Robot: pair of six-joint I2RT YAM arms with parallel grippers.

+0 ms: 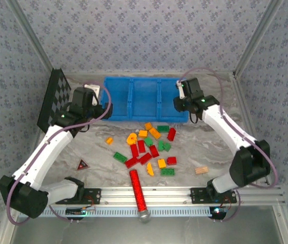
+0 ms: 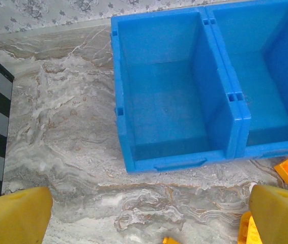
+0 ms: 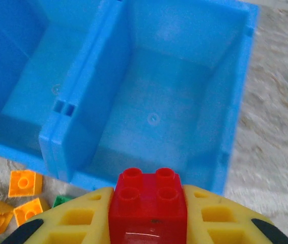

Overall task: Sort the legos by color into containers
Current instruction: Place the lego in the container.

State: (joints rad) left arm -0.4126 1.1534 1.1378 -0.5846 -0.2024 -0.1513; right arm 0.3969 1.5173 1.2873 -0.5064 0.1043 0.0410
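A red brick point(image 3: 148, 201) is clamped between the yellow fingers point(image 3: 78, 221) of the right gripper point(image 1: 180, 95), studs upward, and is held just short of the near wall of the bin's right-hand compartment point(image 3: 184, 76). It is poised there, it may be judged, so that it can be carried over the rim and dropped as the first red piece. The containers point(image 1: 144, 118) are seen bare inside wherever their floors show, so no colour has yet been assigned to any of them. The left gripper point(image 2: 151, 208) is held fully spread and empty above the table point(image 1: 210, 147), facing the left compartment point(image 2: 164, 101) (a waiting posture, probably kept clear of the other arm's path). The remaining legos point(image 1: 146, 147) are left scattered in front of the bin, with red, green and orange mixed. Sorting is therefore judged barely begun.
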